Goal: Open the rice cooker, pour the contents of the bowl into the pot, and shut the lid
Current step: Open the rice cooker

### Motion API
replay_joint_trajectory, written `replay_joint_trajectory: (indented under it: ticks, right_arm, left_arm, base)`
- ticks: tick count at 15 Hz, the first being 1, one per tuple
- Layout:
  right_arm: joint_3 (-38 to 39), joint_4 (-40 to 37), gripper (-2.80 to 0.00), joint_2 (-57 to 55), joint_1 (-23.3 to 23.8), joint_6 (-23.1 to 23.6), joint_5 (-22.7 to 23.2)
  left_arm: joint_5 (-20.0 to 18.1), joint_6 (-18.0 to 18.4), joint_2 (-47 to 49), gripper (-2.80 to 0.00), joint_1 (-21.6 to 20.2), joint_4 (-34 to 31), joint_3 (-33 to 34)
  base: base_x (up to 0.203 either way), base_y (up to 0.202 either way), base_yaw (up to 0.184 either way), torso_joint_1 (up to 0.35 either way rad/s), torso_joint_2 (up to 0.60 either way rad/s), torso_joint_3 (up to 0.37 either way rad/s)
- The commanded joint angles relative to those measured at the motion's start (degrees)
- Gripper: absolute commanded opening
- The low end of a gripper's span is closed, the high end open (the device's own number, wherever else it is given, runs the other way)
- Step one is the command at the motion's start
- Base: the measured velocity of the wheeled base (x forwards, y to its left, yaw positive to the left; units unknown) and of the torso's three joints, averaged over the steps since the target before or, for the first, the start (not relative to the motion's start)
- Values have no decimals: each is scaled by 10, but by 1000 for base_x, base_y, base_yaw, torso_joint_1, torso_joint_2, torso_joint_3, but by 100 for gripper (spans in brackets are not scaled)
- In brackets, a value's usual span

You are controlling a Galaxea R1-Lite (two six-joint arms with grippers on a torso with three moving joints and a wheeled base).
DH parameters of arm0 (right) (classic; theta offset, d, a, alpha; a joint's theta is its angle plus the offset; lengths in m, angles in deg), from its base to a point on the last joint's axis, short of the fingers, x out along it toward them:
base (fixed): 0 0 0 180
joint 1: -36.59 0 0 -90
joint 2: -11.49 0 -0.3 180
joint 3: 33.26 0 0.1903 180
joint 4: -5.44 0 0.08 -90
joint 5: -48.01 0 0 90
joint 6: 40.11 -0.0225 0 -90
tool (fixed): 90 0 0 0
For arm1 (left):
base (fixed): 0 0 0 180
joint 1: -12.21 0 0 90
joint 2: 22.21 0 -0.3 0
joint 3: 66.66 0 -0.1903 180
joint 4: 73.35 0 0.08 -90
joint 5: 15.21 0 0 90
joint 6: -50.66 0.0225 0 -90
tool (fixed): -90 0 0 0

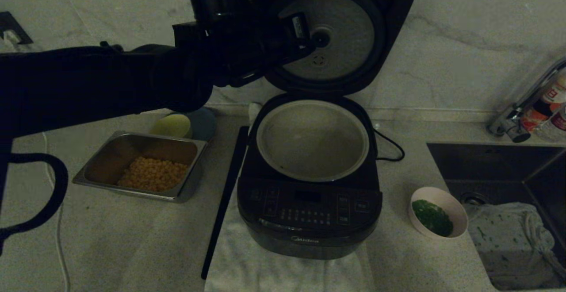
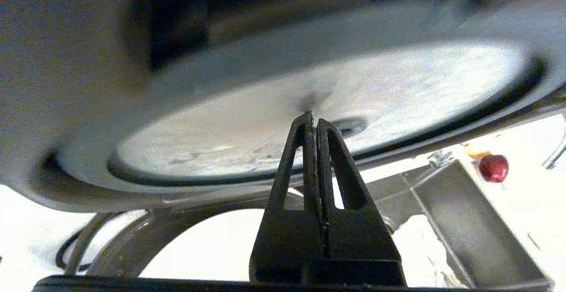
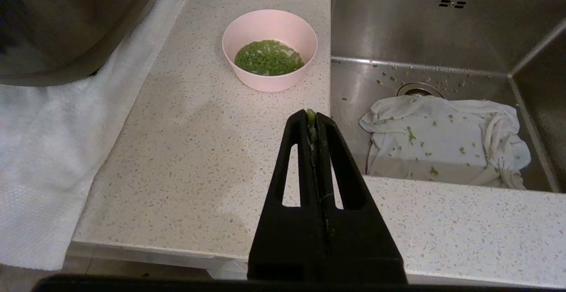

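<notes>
The black rice cooker (image 1: 309,214) stands open on a white towel. Its lid (image 1: 393,22) is upright, with the silver inner plate (image 2: 265,137) facing me. The grey pot (image 1: 309,146) inside looks empty. My left gripper (image 1: 309,44) (image 2: 312,117) is shut, its tips right at the middle of the inner plate. The pale pink bowl (image 1: 460,214) (image 3: 269,26) sits on the counter right of the cooker, by the sink edge, with chopped green contents (image 1: 432,217) (image 3: 269,57). My right gripper (image 3: 312,114) hangs shut over the counter's front edge, short of the bowl, with green scraps stuck between its fingers.
A steel tray (image 1: 88,174) of yellow kernels and a yellow-green bowl (image 1: 171,126) sit left of the cooker. A black strip (image 1: 223,203) lies along the towel's left side. The sink (image 1: 486,159) on the right holds a crumpled cloth (image 3: 442,137), and a faucet (image 1: 513,124) stands behind it.
</notes>
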Motion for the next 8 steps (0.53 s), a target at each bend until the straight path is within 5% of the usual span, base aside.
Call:
replay_joint_trajectory:
  ticks: [1, 8]
  right_arm:
    - [0, 0, -280, 0, 0, 0, 0]
    - [0, 0, -280, 0, 0, 0, 0]
  left_arm:
    - [-1, 8, 21, -280, -1, 7, 0]
    - [3, 54, 60, -280, -13, 43, 0]
  base:
    - [0, 0, 0, 0, 0, 0]
    - [0, 0, 0, 0, 0, 0]
